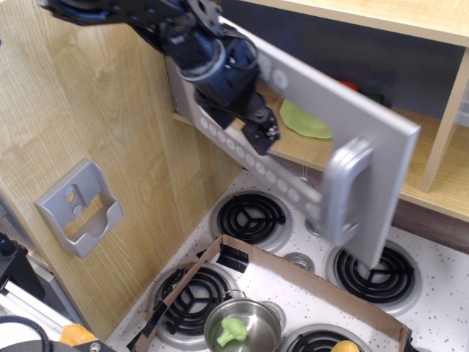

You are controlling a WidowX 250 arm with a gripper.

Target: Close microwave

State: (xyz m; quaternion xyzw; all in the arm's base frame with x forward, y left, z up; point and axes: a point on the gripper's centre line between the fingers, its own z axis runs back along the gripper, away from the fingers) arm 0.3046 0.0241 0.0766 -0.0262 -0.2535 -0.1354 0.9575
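The microwave is a wooden compartment above the stove. Its wide grey door hangs partly open, swung about halfway toward the compartment. A row of white round buttons runs along its lower edge. The silver loop handle is at its free right end, blurred. My black gripper presses against the door's outer face near the hinge side. Its fingers look close together; I cannot tell whether they are shut. Inside, a green plate shows partly behind the door.
A small grey wall holder hangs on the wooden side panel at left. Below is a white stove top with black coil burners. A cardboard strip lies across it. A steel pot holds a green toy vegetable.
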